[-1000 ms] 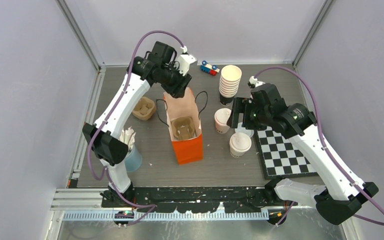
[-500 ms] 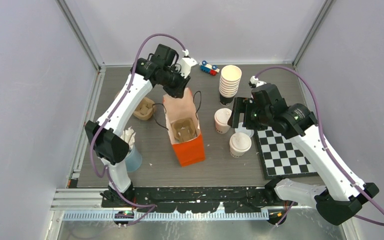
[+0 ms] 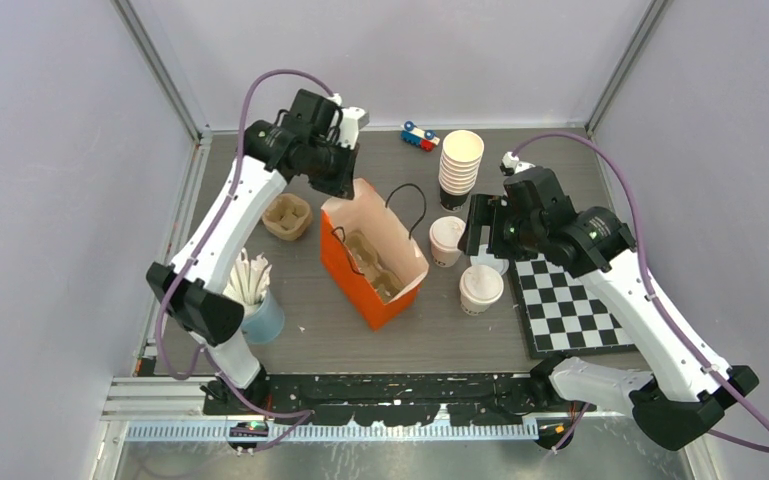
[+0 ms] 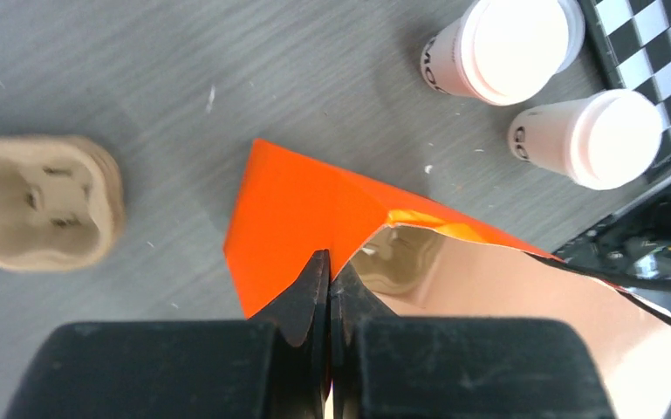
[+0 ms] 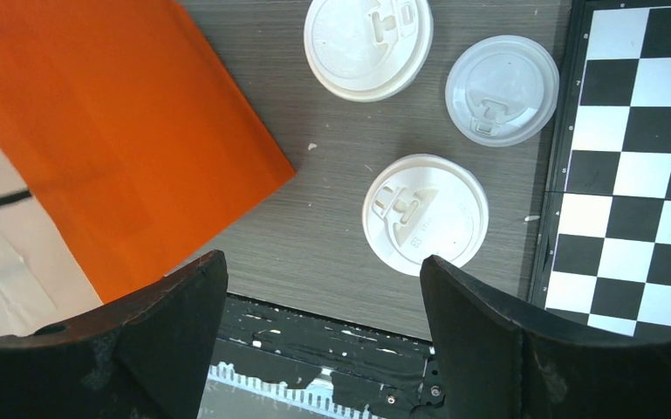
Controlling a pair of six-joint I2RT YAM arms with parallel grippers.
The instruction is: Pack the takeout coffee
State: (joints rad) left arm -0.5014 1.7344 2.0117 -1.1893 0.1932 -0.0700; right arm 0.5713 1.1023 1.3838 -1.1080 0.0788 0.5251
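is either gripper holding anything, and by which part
The left gripper pinches the orange bag by its top rim; the right gripper is open, holding nothing.

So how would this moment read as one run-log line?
left hand: shut on orange bag rim | right hand: open above two lidded cups and a loose lid | cups: outside bag

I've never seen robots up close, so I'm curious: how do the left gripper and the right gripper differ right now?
The left gripper is shut, pinching the rim of the orange bag; the right gripper is open and holds nothing. The left gripper is at the bag's mouth, while the right gripper hovers above two lidded cups and a loose lid beside the checkerboard. Both are black and two-fingered.
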